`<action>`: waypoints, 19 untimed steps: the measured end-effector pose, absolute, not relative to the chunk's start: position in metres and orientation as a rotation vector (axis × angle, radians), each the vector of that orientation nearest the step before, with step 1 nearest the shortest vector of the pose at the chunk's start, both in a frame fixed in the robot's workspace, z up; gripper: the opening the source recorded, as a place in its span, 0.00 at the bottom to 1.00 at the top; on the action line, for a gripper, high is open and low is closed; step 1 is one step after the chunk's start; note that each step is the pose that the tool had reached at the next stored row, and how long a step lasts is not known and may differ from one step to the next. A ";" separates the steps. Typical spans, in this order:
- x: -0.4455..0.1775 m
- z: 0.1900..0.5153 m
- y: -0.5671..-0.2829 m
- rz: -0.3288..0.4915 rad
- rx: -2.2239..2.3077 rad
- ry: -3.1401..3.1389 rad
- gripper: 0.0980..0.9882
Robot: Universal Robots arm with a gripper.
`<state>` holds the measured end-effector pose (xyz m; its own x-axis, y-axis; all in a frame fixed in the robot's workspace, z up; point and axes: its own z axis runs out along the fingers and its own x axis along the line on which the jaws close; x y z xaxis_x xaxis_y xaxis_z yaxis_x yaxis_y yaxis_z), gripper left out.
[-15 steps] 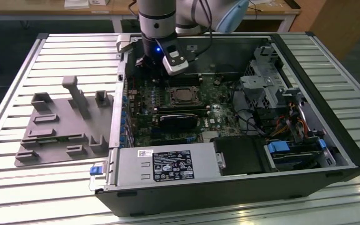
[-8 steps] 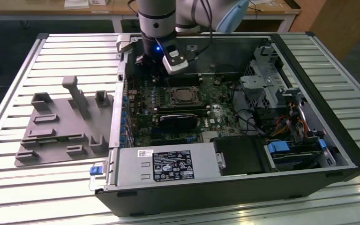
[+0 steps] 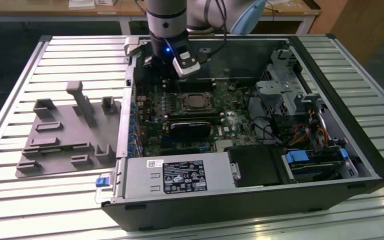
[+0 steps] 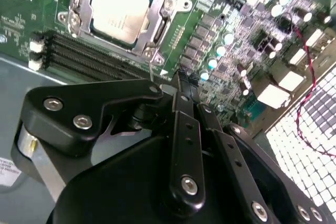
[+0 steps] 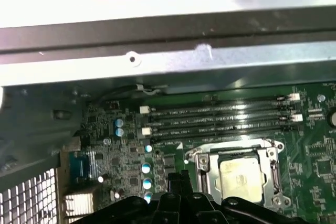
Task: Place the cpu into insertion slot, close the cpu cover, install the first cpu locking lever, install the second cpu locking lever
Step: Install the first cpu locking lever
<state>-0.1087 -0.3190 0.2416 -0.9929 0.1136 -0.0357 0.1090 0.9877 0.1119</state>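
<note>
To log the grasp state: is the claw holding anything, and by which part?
No. The shut claw holds nothing; the cpu lies under its cover.

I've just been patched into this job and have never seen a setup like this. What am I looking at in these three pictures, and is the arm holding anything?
The exterior view looks down on a slatted metal table. An open computer case lies on it, with a grey plastic fixture beside it on the exterior view's left. The robot arm reaches into the case from above, and its gripper hangs over the green circuit board.

The two wrist views come from cameras riding on the arm, so black gripper parts show close up in them. In both wrist views the cpu sits in the insertion slot, and the cpu cover appears to lie flat around it. The jaws look shut, and nothing is held.
</note>
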 end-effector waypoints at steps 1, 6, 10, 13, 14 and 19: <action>-0.110 0.242 -0.319 0.183 0.173 3.089 0.00; -0.112 0.242 -0.319 0.269 0.172 3.082 0.00; -0.112 0.242 -0.319 0.295 0.170 3.080 0.00; -0.112 0.242 -0.319 0.320 0.167 3.078 0.00; -0.112 0.242 -0.319 0.326 0.166 3.078 0.00; -0.109 0.242 -0.319 0.328 0.165 3.078 0.00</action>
<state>-0.1095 -0.3190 0.2416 -0.9935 0.1100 -0.0302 0.1011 0.9719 0.2125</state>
